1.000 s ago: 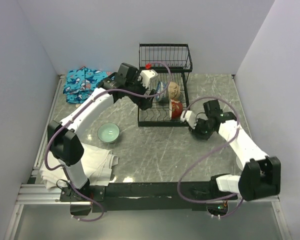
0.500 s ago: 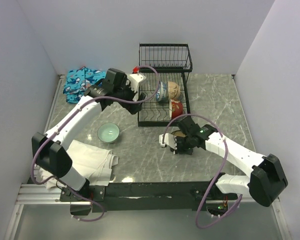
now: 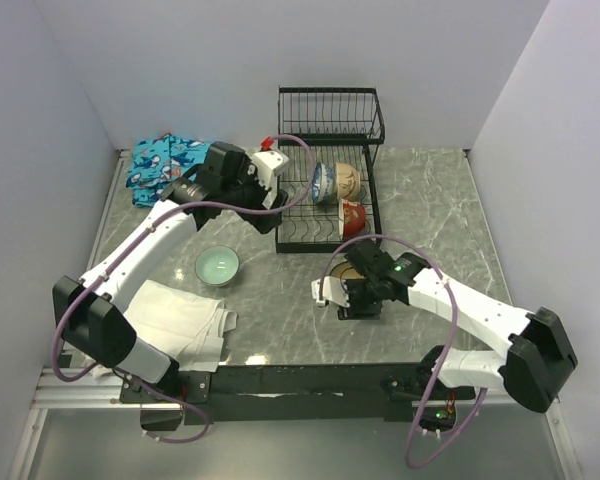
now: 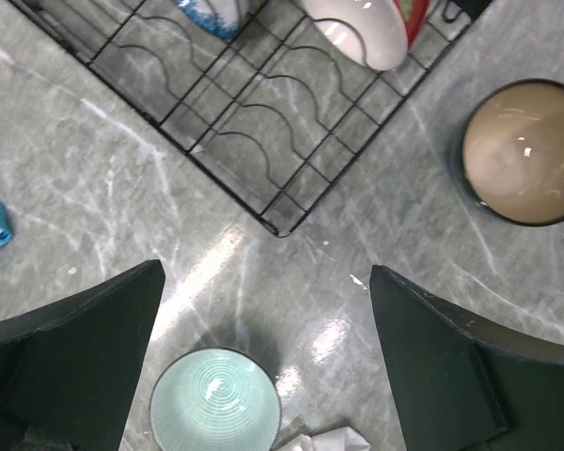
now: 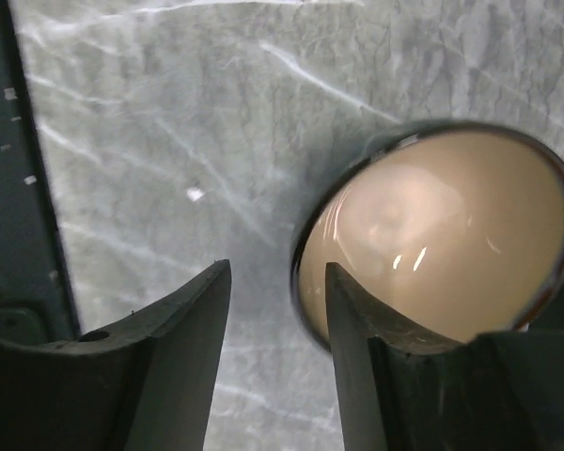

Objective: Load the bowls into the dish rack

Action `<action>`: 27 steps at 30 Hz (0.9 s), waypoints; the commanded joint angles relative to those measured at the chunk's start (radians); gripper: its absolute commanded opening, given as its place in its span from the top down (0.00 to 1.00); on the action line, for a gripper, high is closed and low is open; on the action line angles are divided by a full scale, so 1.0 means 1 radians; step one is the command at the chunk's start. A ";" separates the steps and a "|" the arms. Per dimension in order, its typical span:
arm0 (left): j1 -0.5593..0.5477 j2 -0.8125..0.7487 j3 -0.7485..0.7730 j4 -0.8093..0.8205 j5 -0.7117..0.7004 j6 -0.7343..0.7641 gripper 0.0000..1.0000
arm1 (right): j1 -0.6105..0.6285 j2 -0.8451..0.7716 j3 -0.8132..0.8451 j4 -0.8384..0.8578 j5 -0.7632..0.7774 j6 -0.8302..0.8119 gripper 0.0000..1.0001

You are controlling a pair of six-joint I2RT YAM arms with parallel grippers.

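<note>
Right jaws stand parted astride the rim of the tan bowl (image 5: 442,235), not clamped; it sits on the counter (image 5: 169,141) before the dish rack (image 3: 320,232). Left jaws gape empty above the green bowl (image 4: 214,399). Three bowls (image 3: 323,182) stand racked.

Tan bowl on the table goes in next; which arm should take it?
Right. The right gripper is open astride the rim of the tan bowl; the left gripper hangs open by the rack corner, nearer the green bowl.
</note>
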 commanded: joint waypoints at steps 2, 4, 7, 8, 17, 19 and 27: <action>-0.084 0.010 0.070 0.008 0.042 -0.012 0.03 | -0.067 -0.135 0.097 -0.126 -0.070 0.084 0.45; -0.157 0.012 0.053 0.014 0.016 -0.005 0.03 | -0.122 -0.208 0.131 -0.122 -0.105 0.187 0.44; -0.252 0.025 0.032 0.009 0.010 0.015 0.02 | -0.248 -0.314 0.163 -0.053 -0.141 0.381 0.43; -0.272 0.039 0.029 0.006 0.019 0.032 0.01 | -0.358 -0.336 0.169 -0.012 -0.144 0.430 0.42; -0.478 0.211 0.084 -0.046 0.066 0.178 0.08 | -0.825 -0.369 0.290 0.124 -0.291 0.900 0.43; -0.506 0.226 0.053 -0.014 0.053 0.234 0.09 | -0.910 -0.346 0.317 0.130 -0.332 0.939 0.43; -0.581 0.321 0.059 0.060 0.017 0.337 0.13 | -1.037 -0.328 0.314 0.127 -0.419 0.991 0.44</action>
